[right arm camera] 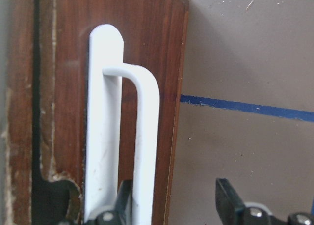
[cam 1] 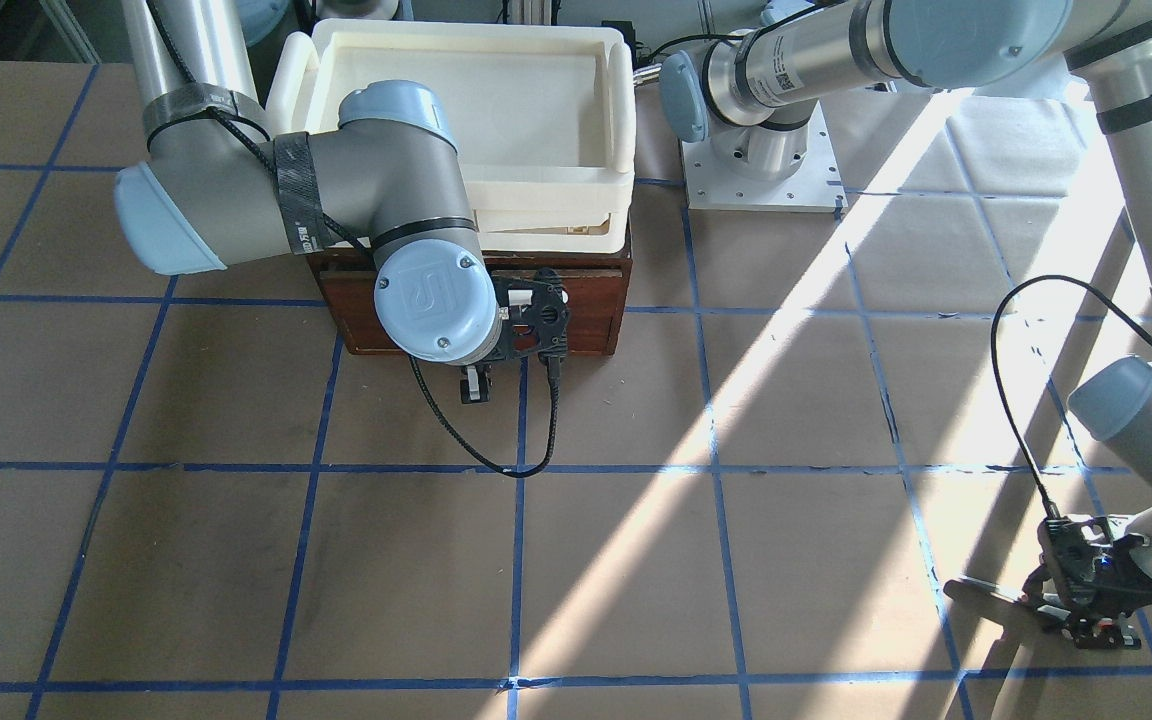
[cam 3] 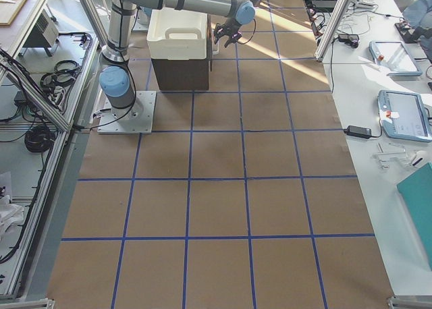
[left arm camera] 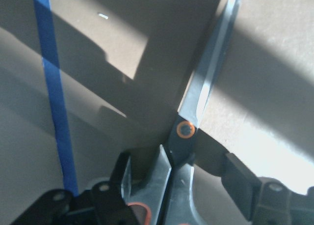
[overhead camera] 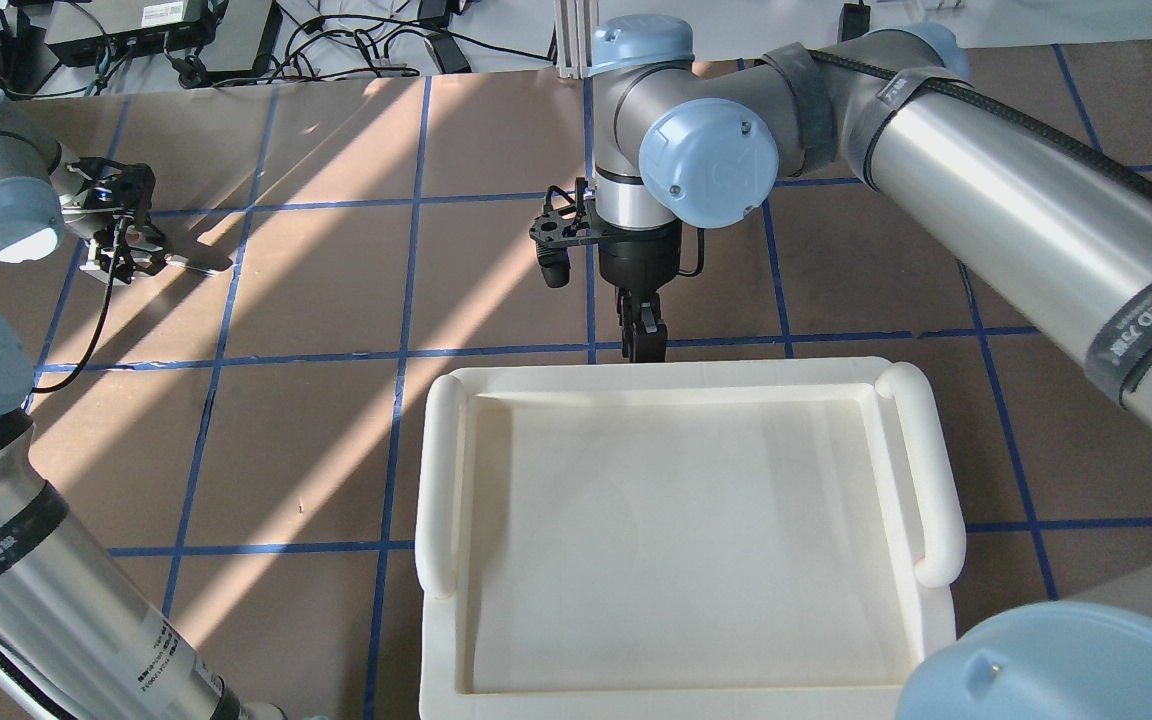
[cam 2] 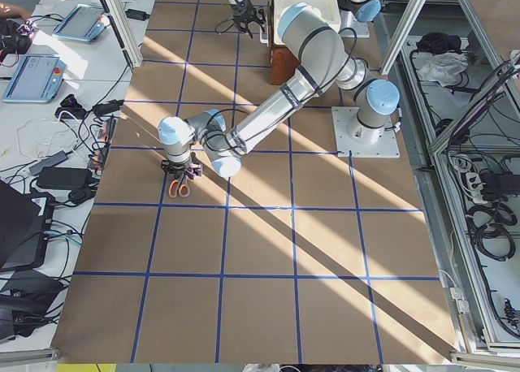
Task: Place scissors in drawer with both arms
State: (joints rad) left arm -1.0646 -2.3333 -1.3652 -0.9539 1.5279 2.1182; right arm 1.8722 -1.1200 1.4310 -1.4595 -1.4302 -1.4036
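Observation:
The scissors lie flat on the table at its far left end, silver blades pointing away; they also show in the overhead view. My left gripper is open and low over them, one finger on each side of the handles near the pivot, with a gap at the right finger. The drawer is closed, its dark wood front facing the table. My right gripper is open, its fingers straddling the drawer's white bar handle; it also shows in the overhead view.
A cream-white plastic tray sits on top of the drawer cabinet and hides it from above. The right arm's base plate stands beside the cabinet. Blue tape lines grid the brown table. Strong sunlight bands cross it.

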